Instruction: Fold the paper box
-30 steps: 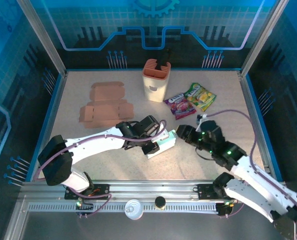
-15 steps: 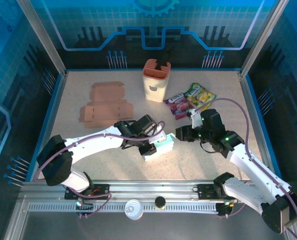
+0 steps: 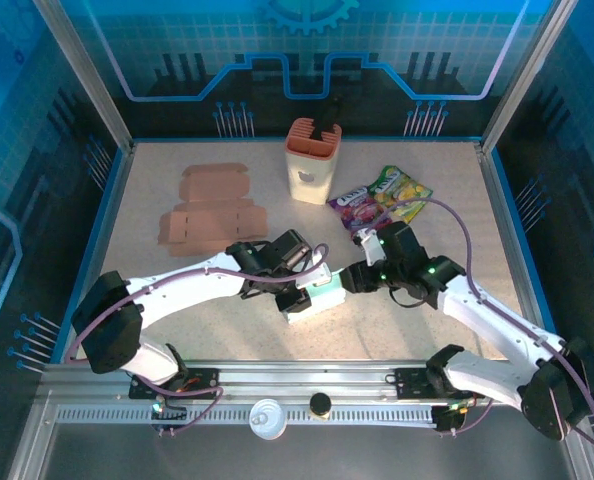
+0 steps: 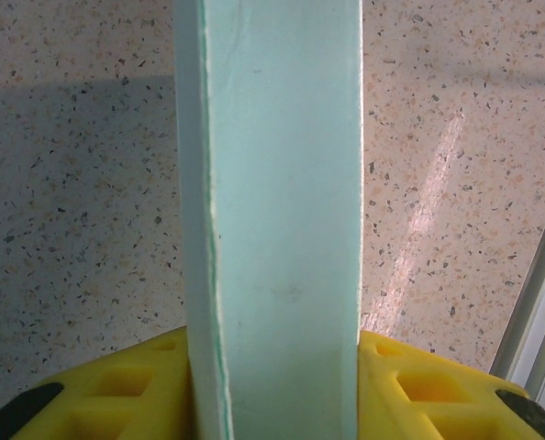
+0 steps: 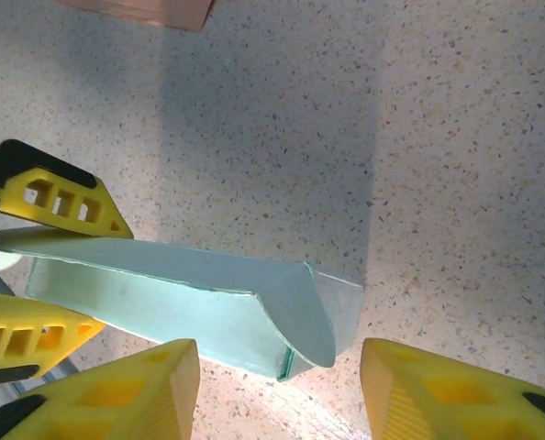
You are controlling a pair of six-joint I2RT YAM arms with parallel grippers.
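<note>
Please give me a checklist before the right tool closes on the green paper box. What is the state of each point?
1. Left tool clamps mint-green paper box: ok.
2. Right tool open: ok.
3. Box's curled flap lines up with right tool's gap: ok.
4. Flap deep enough inside that gap: cannot tell.
5. Flat brown cardboard sheets lie apart from the box: ok.

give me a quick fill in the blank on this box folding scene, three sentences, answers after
1. The left gripper is shut on the ___ paper box.
2. The right gripper, open near the box's end, has ___ fingers.
3. In the top view, the flat brown cardboard lies to the ___ of the orange holder.

Missing words: green; yellow; left
</note>
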